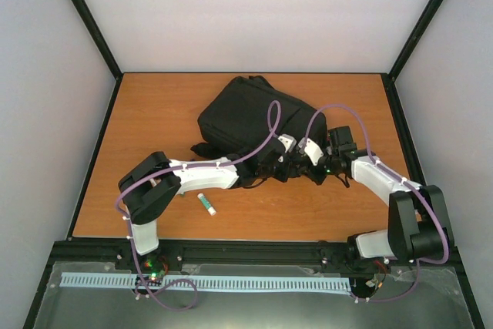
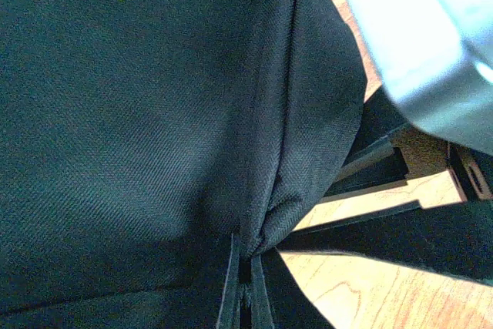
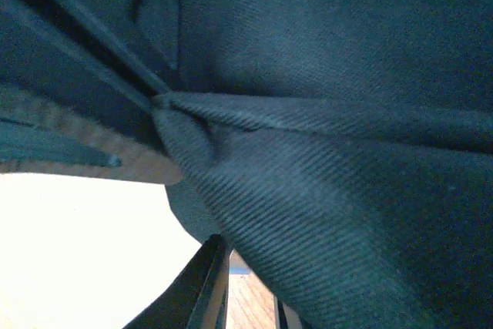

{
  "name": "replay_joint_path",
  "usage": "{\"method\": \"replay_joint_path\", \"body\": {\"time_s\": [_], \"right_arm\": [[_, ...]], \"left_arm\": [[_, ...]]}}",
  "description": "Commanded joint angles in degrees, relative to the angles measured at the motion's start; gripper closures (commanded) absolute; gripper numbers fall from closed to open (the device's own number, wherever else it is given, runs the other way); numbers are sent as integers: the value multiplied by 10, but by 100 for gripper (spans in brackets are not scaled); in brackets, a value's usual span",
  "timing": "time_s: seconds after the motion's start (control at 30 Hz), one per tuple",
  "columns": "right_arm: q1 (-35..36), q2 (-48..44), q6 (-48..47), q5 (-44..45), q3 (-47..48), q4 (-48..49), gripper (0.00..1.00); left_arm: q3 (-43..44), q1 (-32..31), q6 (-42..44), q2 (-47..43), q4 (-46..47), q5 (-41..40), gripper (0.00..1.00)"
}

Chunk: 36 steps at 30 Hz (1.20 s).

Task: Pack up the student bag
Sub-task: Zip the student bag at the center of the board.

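Observation:
The student bag is a large black fabric backpack lying at the middle back of the wooden table. It fills the left wrist view and the right wrist view. My left gripper is at the bag's near edge, and in its wrist view it is shut on a pinched fold of the fabric by a seam. My right gripper is just to its right. In its wrist view the jaws stand a narrow gap apart, not yet closed on a thick fold of bag fabric that hides the right fingertip.
A small white stick with a green cap lies on the table near the left arm's elbow. Black straps trail from the bag onto the wood. Black frame posts and white walls enclose the table.

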Motion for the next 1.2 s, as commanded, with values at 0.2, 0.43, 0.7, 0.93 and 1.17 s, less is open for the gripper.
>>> {"method": "replay_joint_path", "body": {"time_s": [0.2,0.43,0.7,0.93,1.17], "right_arm": [[9,29,25,29,21,31,85],[9,39,37,47,23,42,84],[9,19,13,55,31,-1,97],[-4,-3,-35,88,33,-54,97],[-30,16,-58,106,44,-69,97]], "left_arm": [[21,1,-8,-3,29,4,99],[20,1,-7,-5,28,5,99],[14,1,4,-8,21,0,99],[-8,1,29,-17,21,23,99],[-67,1,56,-41,37,92,99]]}}
